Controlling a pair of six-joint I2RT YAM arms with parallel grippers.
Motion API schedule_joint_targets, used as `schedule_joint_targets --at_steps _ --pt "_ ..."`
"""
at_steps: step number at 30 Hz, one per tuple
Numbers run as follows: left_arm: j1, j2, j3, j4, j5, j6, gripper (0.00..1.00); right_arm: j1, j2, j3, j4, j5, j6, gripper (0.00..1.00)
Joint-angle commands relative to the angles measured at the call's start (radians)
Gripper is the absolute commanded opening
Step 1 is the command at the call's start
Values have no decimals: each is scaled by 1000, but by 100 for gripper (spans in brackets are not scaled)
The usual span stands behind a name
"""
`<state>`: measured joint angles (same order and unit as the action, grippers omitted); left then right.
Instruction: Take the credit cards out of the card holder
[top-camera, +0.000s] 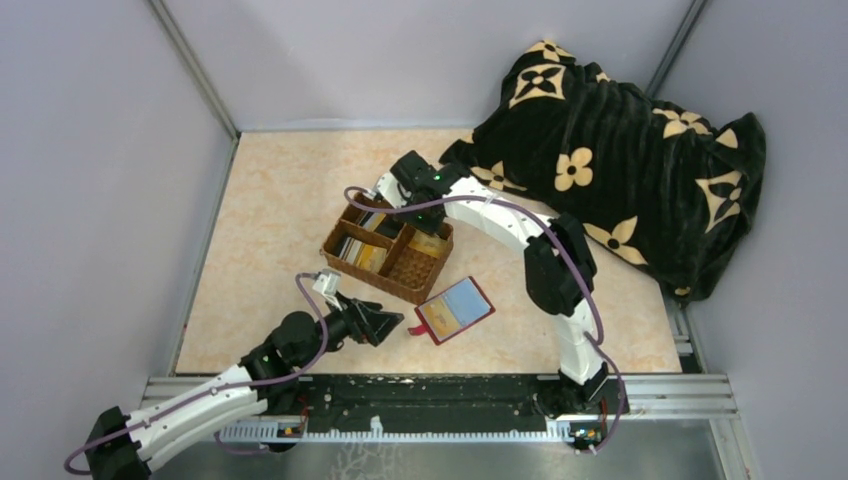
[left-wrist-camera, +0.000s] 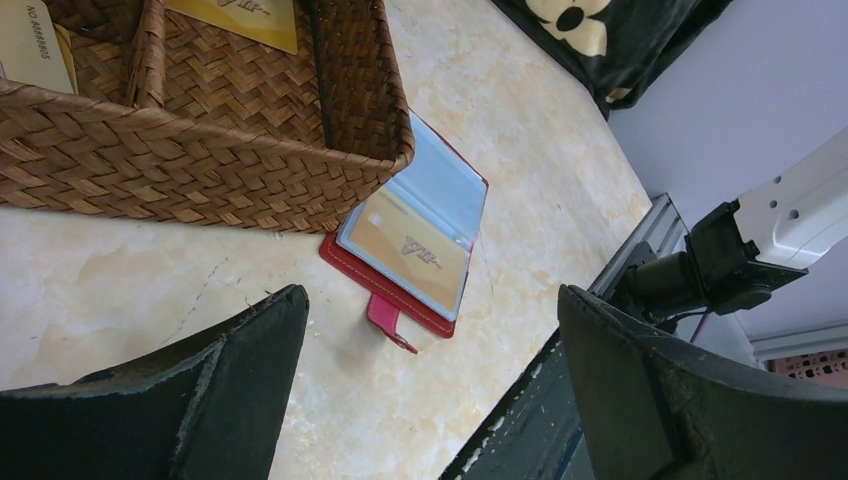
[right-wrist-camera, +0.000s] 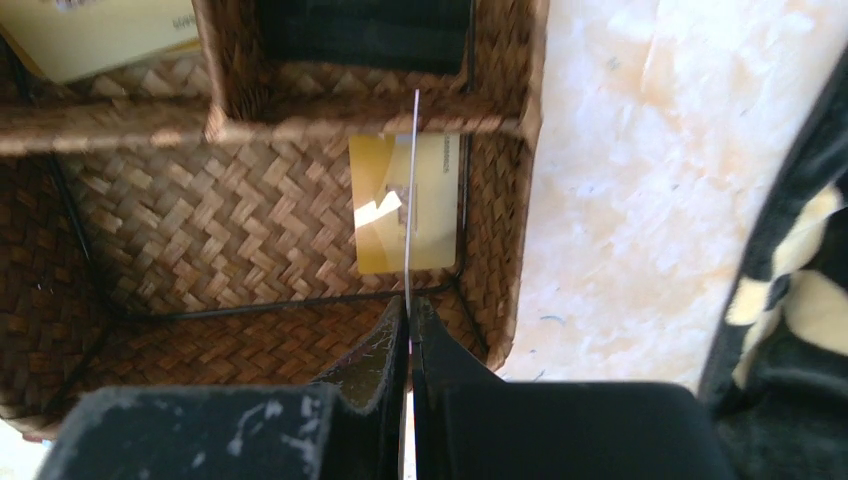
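Two claws are at work. The right claw (right-wrist-camera: 409, 305) hangs over the far right part of the brown wicker basket (top-camera: 400, 285), its jaws nearly closed on one thin card (right-wrist-camera: 412, 190). That card is seen edge-on and stands upright above a compartment. Directly below it one gold card (right-wrist-camera: 435, 220) lies flat on the woven floor, against the compartment's right wall. One pale card (right-wrist-camera: 100, 35) shows in a neighbouring compartment. The top view shows more cards stacked along the basket's left side, too close together to count. At least three compartments can be made out.

The single red card holder (top-camera: 455, 310) lies open on the worktop (top-camera: 280, 200), just beside the basket's near right corner. Whether the two touch cannot be told. One orange-yellow card (left-wrist-camera: 410, 250) sits in its near clear pocket, and the far pocket looks plain bluish. Its one snap tab (left-wrist-camera: 388, 322) sticks out towards the left claw (top-camera: 390, 324). That claw is spread wide, holds nothing, and sits just left of the holder.

One black blanket with tan flowers (top-camera: 620, 150) is heaped at the far right.
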<state>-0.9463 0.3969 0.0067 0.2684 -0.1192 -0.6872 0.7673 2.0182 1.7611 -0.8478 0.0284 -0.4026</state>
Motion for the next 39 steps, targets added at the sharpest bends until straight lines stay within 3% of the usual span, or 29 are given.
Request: schedule_joint_targets --at_steps 1,9,22,39 --pt "4 3 -75 39 35 1 100 34 51 194 -129 72 -28 0" --pt "3 -28 -63 1 51 15 100 51 150 479 -388 75 -60 0" --pt "4 -120 -38 -142 47 34 100 66 209 439 -459 94 -43 0" --pt "4 -140 -65 -141 43 20 100 64 300 406 -430 147 -52 0"
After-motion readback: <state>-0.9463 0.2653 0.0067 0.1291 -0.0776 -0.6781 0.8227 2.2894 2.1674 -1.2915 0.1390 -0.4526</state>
